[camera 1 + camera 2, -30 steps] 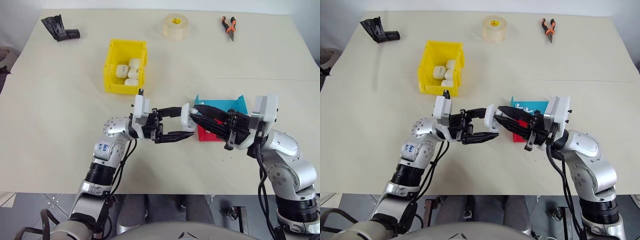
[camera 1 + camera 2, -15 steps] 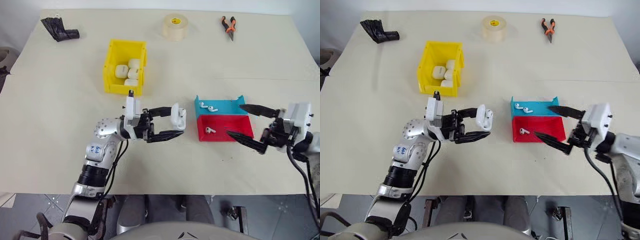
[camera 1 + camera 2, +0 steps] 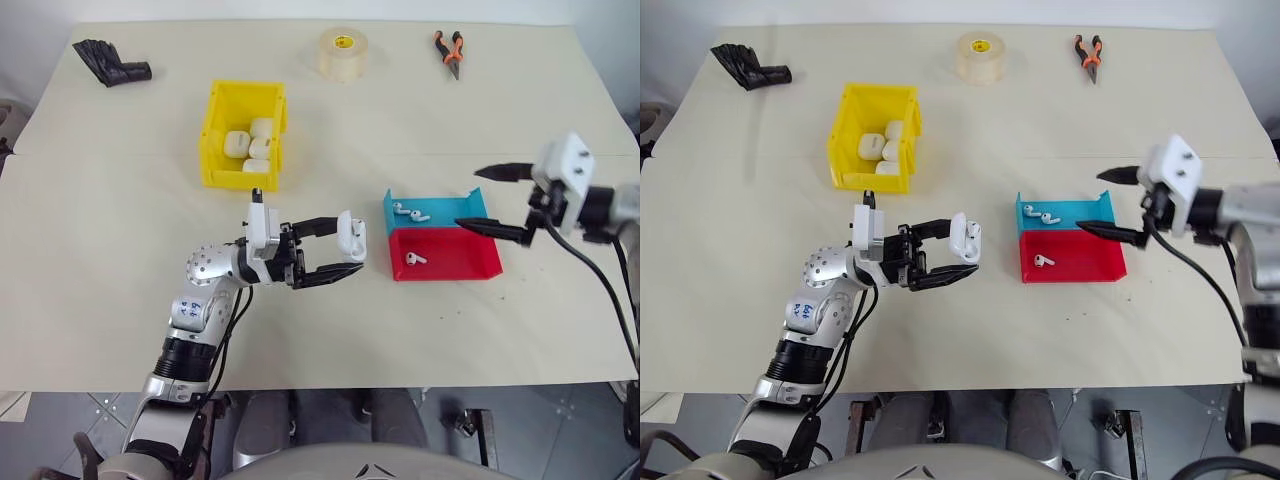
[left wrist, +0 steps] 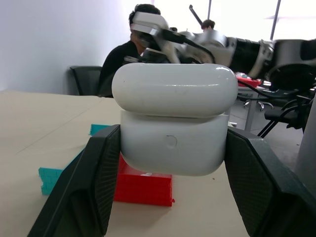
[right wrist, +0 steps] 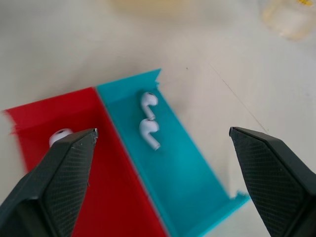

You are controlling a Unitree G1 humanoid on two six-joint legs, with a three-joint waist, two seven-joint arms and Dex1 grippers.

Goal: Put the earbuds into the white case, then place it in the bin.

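Earbuds (image 3: 411, 213) are lying in your two shallow trays: two in the blue tray (image 3: 450, 208) and one in the red tray (image 3: 455, 257), which are sitting side by side, touching, right of the surface's (image 3: 120, 250) middle. Your left gripper (image 3: 345, 252) is clamping the white case (image 3: 351, 237) between its fingers, holding it above the surface just left of the trays, with the lid looking slightly raised in the left wrist view. Your right gripper (image 3: 494, 200) is hanging with its fingers spread wide and nothing between them, at the right end of the blue tray. You are seeing the yellow bin (image 3: 243, 148) farther back on the left, carrying several more white cases. Beyond it, a tape roll (image 3: 343, 53), pliers (image 3: 446, 50) and a black crumpled object (image 3: 110, 63) are lying near the far edge.
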